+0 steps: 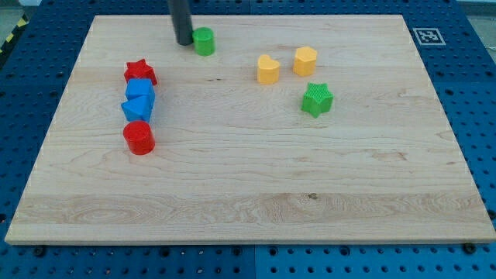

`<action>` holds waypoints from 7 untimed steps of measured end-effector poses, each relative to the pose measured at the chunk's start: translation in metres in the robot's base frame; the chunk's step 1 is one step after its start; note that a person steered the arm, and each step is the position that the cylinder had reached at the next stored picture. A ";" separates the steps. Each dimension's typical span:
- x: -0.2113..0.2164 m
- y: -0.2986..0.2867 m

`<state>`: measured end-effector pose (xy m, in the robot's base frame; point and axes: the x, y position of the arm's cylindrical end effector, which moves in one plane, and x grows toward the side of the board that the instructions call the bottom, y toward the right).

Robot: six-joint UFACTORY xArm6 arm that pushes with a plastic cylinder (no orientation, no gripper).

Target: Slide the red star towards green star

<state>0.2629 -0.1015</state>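
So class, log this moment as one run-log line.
my tip: beside green cylinder | red star: view's left, untouched | green star: view's right

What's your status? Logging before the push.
My tip at view's top, beside green cylinder block. Red star block untouched, far left of green star block.

My tip (184,42) sits at the far side of the board (248,201), just left of the green cylinder (204,41). The red star (140,73) lies left, the green star (317,99) well apart, right.
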 end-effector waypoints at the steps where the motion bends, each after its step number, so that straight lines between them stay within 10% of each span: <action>1: 0.000 0.034; 7: 0.062 -0.105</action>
<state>0.3250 -0.2061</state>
